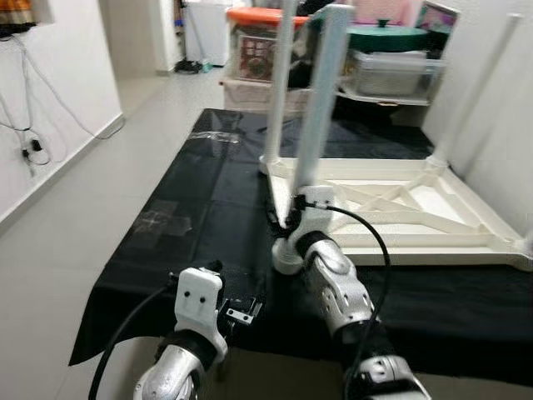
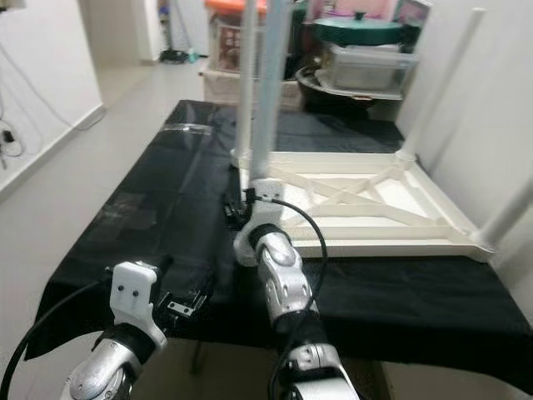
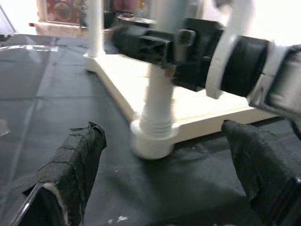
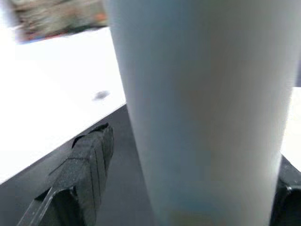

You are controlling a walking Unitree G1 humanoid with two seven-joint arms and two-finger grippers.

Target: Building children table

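A white children's table lies upside down on a black cloth, its legs pointing up. My right gripper reaches around the near-left leg just above its threaded socket. In the right wrist view the leg stands between the fingers, with a dark gap beside one of them. My left gripper hovers low over the cloth at the front edge, open and empty, pointing at the socket. The far-left leg and the far-right leg also stand upright.
Storage boxes and a green pot lid are stacked behind the table. A white wall runs close along the right. Cables hang on the left wall, with grey floor beside the cloth.
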